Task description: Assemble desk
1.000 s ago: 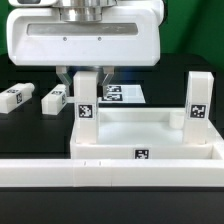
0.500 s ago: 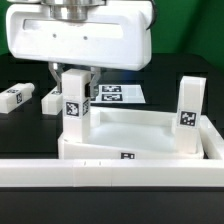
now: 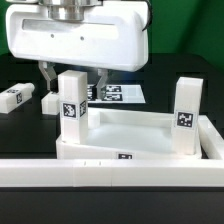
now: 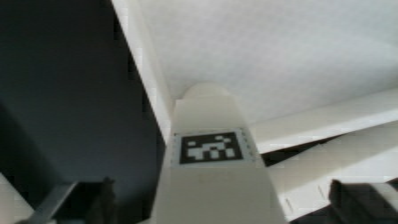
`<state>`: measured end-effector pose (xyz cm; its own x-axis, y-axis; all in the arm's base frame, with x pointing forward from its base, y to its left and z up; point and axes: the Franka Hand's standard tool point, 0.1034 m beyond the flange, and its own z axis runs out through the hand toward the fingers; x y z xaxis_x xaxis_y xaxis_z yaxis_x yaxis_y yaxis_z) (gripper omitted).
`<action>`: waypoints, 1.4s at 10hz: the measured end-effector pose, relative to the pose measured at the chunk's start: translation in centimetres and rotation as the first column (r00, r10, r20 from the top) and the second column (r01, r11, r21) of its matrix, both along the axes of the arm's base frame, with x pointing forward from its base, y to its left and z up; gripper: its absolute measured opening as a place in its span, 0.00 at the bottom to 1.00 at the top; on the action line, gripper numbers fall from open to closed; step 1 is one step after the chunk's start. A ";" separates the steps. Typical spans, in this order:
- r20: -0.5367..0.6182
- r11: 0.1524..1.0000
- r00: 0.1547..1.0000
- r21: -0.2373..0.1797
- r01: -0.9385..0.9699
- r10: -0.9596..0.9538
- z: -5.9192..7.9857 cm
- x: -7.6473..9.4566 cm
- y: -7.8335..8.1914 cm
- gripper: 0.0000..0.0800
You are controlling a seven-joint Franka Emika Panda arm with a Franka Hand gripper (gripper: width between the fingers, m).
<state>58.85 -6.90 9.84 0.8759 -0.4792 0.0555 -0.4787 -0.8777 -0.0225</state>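
White plastic tabletop [image 3: 130, 128] lies open side up near the bench edge closest to the exterior camera. It sits just behind the long low wall [image 3: 110, 172] that runs along that edge. First leg [image 3: 71, 105] stands upright at the tabletop corner on the exterior view's left. Second leg [image 3: 186, 118] stands upright at the corner on the exterior view's right. Each shows a black-and-white tag.

Gripper [image 3: 73, 85] hangs over the first leg with jaws spread. Its fingers [image 3: 45, 78] flank the leg with a gap on either side, and the wrist view shows the same.

Third leg [image 3: 12, 98] and fourth leg [image 3: 50, 100] lie flat toward the bench edge on the exterior view's left, apart from the tabletop. Marker board [image 3: 115, 93] lies flat behind the tabletop.
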 end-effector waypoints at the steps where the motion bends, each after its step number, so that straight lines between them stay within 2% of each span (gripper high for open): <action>1: 0.011 1.000 1.000 0.008 -0.020 0.019 0.9 -0.1 0.1 0.80; 2: 0.020 1.000 1.000 0.023 -0.014 0.013 2.1 -1.0 1.1 0.81; 4: 0.024 0.999 0.999 0.035 -0.021 0.020 3.3 -2.2 2.3 0.81; 9: 0.019 0.999 1.000 0.037 -0.010 0.009 3.0 -2.3 2.5 0.81; 11: 0.010 0.990 0.992 0.061 0.125 -0.126 2.9 -3.8 4.4 0.81; 12: 0.015 0.984 0.987 0.078 0.159 -0.161 2.3 -4.2 4.5 0.81; 14: 0.012 0.985 0.988 0.079 0.155 -0.156 2.4 -4.2 4.6 0.81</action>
<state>54.68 -2.30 12.20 0.7897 -0.6128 0.0286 -0.6079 -0.7880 -0.0973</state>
